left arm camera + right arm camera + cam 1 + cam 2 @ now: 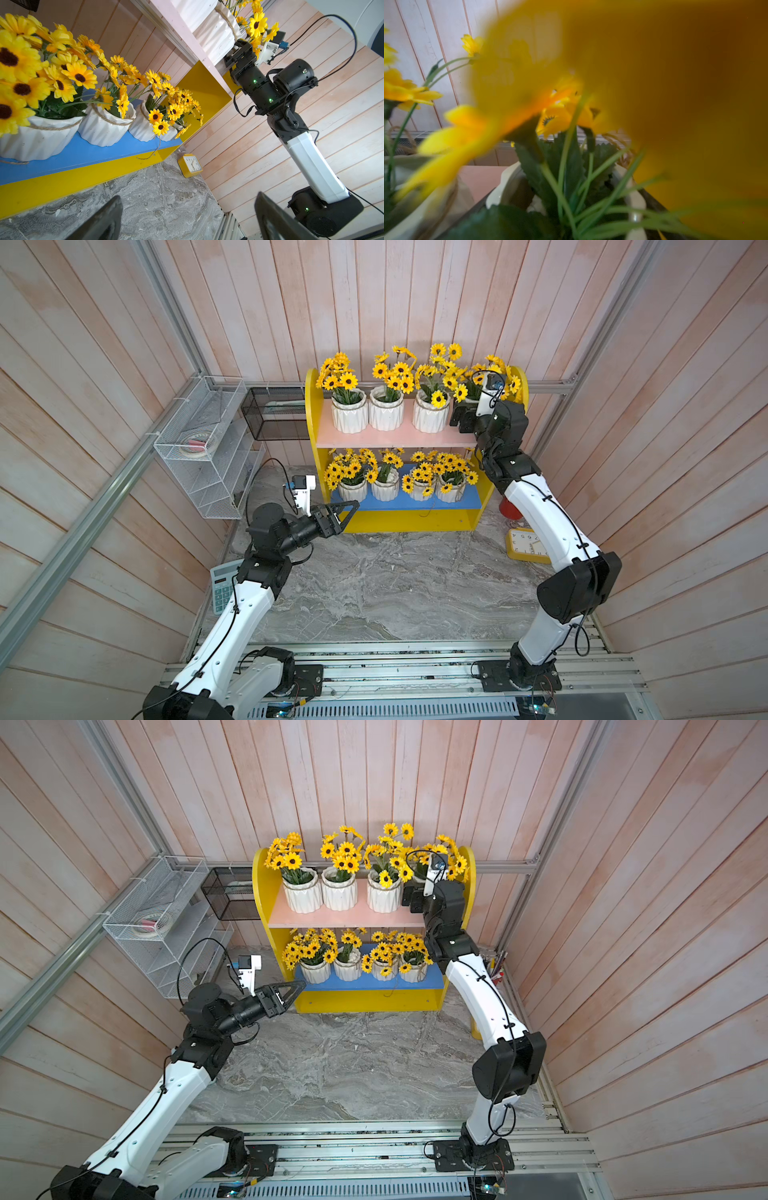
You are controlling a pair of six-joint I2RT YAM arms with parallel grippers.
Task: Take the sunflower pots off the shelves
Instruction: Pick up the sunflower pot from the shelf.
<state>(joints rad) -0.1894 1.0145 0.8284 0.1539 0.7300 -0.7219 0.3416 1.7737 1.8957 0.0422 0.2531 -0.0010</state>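
Filling the back of the desk [395, 585], the shelves [313, 406] carry all eight sunflower pots [349, 416]: four in a row on the pink board [395, 435] and four on the blue board [399, 504] below, none lifted off yet. The right arm [548, 522] reaches up to the pink board's end on its own side. There the right tool [459, 418] stands wide open, its jaws either side of the end pot [635, 209]. I can't tell whether they touch it, but nothing looks gripped.

That is where I'd expect trouble. The neighbouring pot [430, 414] sits just beside the tool, so a crooked pull could shove it along or off the board's edge, and these pots would likely break on the desk. Blooms smother that arm's camera, so it works half blind, and the overlapping bunches may drag each other.

The left tool [351, 508] hangs open and empty just beside the end of the blue board, near the lower corner pot [352, 490], whose flowers overhang the way in. A loose strand of twine [159, 144] dangles over the blue board's front and could snag.
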